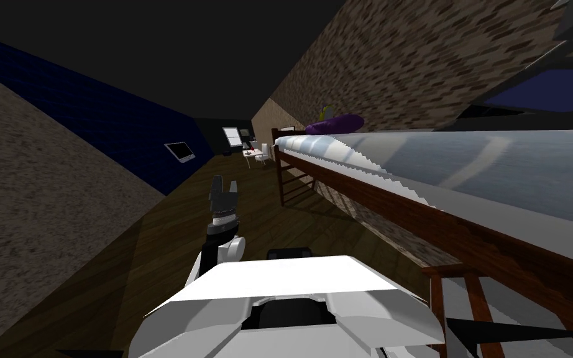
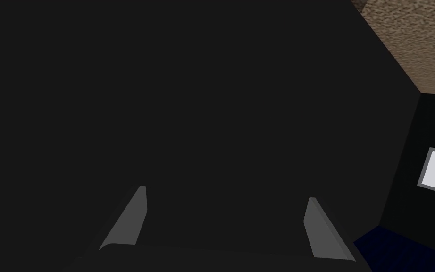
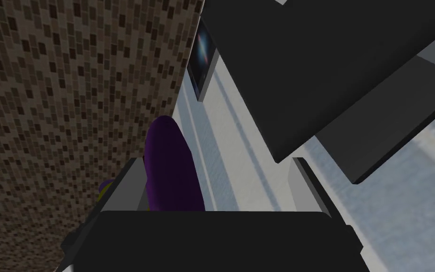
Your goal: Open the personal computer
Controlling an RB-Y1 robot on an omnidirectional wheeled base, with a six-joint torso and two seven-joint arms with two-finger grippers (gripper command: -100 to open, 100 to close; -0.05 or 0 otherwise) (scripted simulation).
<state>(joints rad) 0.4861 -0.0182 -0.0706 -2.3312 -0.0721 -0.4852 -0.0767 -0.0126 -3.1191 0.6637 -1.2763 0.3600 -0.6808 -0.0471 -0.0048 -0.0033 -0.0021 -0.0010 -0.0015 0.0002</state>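
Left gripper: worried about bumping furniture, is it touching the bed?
Apart. Head view shows the left gripper over open floor, a wide gap from the bed.

1. Readable text, labels, brands, numbers, signs: none found.
2. Small screen [image 1: 179, 151] on the dark blue wall [image 1: 111, 127]: dark face, too small to show lettering.
3. Framed panel [image 3: 202, 52] on the brown mottled wall [image 3: 70, 94]: coloured streaks, no legible characters.

Dark wood planks form the floor [image 1: 173, 248]. The bed frame [image 1: 465, 239] is reddish-brown wood, its cover [image 1: 465, 161] smooth cloth. The wall [image 1: 434, 56] is rough and mottled. The left tool [image 2: 226, 192] has matt grey fingers.
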